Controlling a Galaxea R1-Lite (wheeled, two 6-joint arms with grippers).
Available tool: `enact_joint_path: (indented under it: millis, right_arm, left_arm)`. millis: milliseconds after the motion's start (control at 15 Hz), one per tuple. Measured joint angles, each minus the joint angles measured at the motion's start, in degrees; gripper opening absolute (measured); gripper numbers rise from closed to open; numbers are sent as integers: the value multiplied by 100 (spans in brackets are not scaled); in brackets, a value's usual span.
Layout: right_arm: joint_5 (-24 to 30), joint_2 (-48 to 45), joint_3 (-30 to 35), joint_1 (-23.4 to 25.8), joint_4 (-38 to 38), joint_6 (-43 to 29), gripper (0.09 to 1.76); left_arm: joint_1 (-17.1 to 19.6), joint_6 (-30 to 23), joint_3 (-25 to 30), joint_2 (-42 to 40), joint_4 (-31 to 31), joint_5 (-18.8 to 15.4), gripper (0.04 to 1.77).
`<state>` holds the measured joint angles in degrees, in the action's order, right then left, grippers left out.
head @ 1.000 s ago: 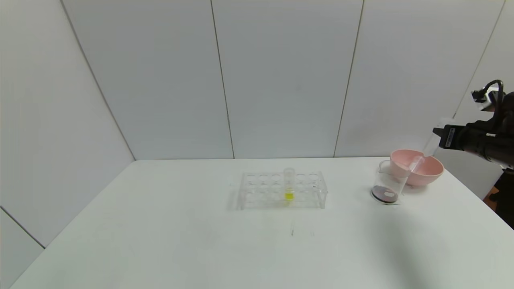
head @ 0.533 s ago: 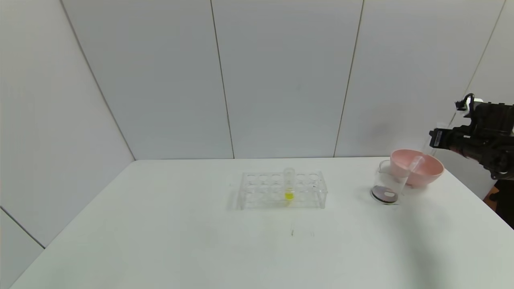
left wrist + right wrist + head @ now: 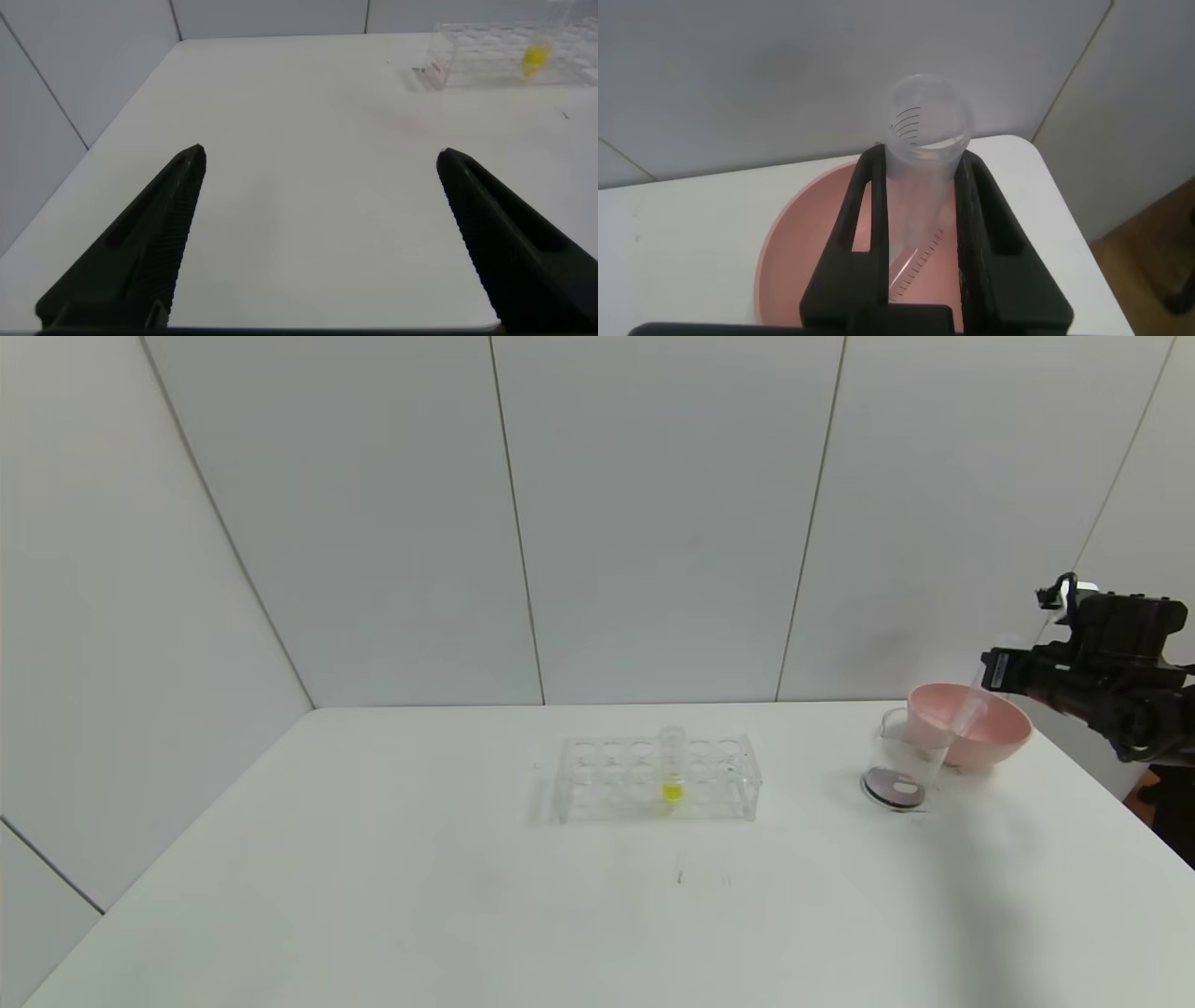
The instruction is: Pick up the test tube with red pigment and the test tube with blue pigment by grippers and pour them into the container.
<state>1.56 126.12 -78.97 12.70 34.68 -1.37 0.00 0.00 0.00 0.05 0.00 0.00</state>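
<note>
- At the bottom of the left wrist view the left gripper (image 3: pixel 318 233) hangs idle over bare table (image 3: pixel 308 187), its two fingers spread wide and holding nothing. I judge it is parked to leave the work to the other arm.
- In the middle of the head view stands the clear rack (image 3: pixel 653 779), with only the yellow-pigment tube (image 3: pixel 672 765) upright in it. It is not part of the task, so it remains there.
- At the right of the head view is the container (image 3: pixel 901 767), with dark mixed pigment on its bottom. I judge both colours are already poured.
- Just behind it, touching or nearly so, is the pink bowl (image 3: pixel 990 737).
- At the right edge the right gripper (image 3: pixel 997 670) is clamped on an empty-looking test tube (image 3: pixel 966 714). Which colour it carried I cannot tell.
- The tube's long axis is tilted: its lower end points down-left over the bowl, toward the container.
</note>
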Motion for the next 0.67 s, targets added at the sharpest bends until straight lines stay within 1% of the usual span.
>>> enact_joint_path:
  millis: [133,267,400,667]
  right_arm:
    - [-1,-13,66,-22,35,26,48]
    - [35,-60,168,-33,56,74,75]
    - [67,-121,295,-52,130,85,97]
    - [73,-187,384,-80,157,85,127]
  left_arm:
    - [0,0,0,0,0,0,176]
    - [0,0,0,0,0,0,176]
    - [0,0,0,0,0,0,176]
    - [0,0,0,0,0,0,176]
